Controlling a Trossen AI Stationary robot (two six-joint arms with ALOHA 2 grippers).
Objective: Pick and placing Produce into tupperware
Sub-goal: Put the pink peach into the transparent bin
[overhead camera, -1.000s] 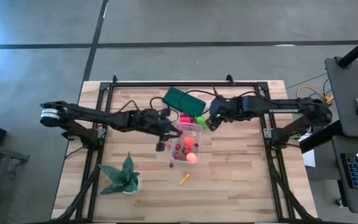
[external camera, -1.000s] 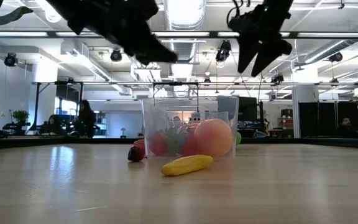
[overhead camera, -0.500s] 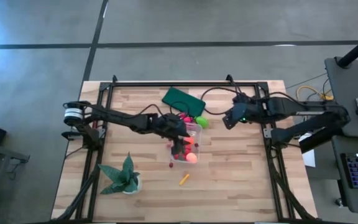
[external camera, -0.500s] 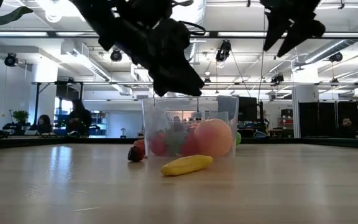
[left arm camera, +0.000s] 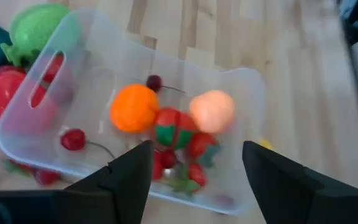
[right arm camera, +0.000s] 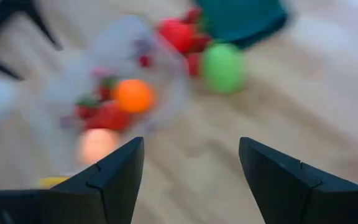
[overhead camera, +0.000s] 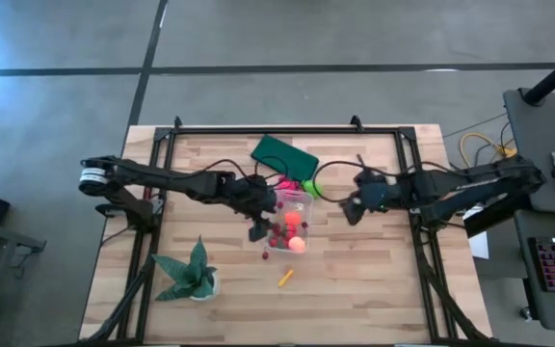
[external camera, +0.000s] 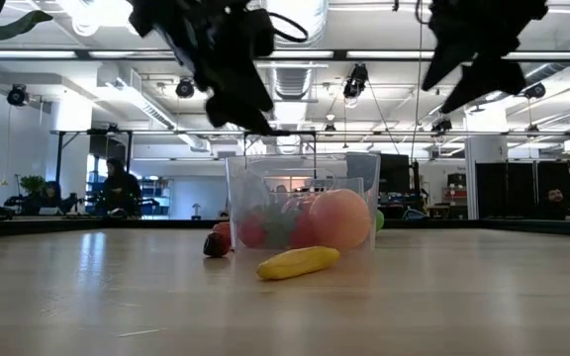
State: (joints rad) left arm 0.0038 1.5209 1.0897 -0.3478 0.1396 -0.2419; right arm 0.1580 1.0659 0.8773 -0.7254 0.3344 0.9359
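The clear tupperware [overhead camera: 288, 227] stands mid-table. It holds an orange ball [left arm camera: 133, 107], a peach ball [left arm camera: 212, 111], red strawberries and dark red berries. A lime-green piece [overhead camera: 311, 188] and a red piece [left arm camera: 2, 99] lie outside, by its far end. The yellow stick [overhead camera: 285, 278] lies on the table near its near end, and a red berry [external camera: 216, 242] lies beside its wall. My left gripper [left arm camera: 194, 186] hovers open above the tupperware's left side, holding nothing. Open and empty, my right gripper [right arm camera: 191, 180] hangs in the air to the tupperware's right.
A flat dark green rectangle [overhead camera: 285, 154] lies beyond the tupperware at the far side. A spiky green potted plant [overhead camera: 191, 275] stands at the near left. Bare wood [overhead camera: 364, 280] stretches across the near right of the table.
My left gripper swung over the tupperware and dipped toward it, then opened and drew back to the tupperware's left side. My right gripper pulled away from the lime-green piece toward the table's right edge and a little toward the near edge.
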